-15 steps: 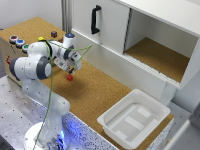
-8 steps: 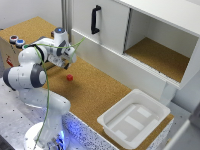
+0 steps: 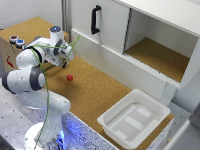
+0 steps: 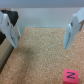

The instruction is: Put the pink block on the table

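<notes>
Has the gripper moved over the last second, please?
Yes. The gripper has drawn back from the pink block on the table, toward the exterior view's left, jaws open.

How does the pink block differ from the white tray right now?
The pink block is a tiny solid cube; the white tray is a far larger open container. The block lies mid-table near the open tool; the tray sits at the table's end, toward the exterior view's right. Both rest on the table.
</notes>
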`<act>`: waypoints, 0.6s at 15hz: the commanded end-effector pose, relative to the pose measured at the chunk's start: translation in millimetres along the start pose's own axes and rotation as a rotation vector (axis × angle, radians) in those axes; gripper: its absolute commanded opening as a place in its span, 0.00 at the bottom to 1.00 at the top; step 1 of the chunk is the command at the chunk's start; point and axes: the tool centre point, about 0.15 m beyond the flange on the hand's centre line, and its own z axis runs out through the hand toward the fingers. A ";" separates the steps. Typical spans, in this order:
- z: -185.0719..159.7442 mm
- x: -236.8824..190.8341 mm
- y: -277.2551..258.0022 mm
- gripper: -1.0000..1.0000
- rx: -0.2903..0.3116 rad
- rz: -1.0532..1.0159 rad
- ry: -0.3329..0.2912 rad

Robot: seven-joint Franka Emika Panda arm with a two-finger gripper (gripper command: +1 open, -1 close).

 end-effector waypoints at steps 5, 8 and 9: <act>58.5 -45.0 2.9 1.00 0.049 0.013 -0.116; 74.5 -47.0 -3.1 1.00 0.093 -0.004 -0.111; 79.4 -44.2 -5.7 1.00 0.106 -0.007 -0.109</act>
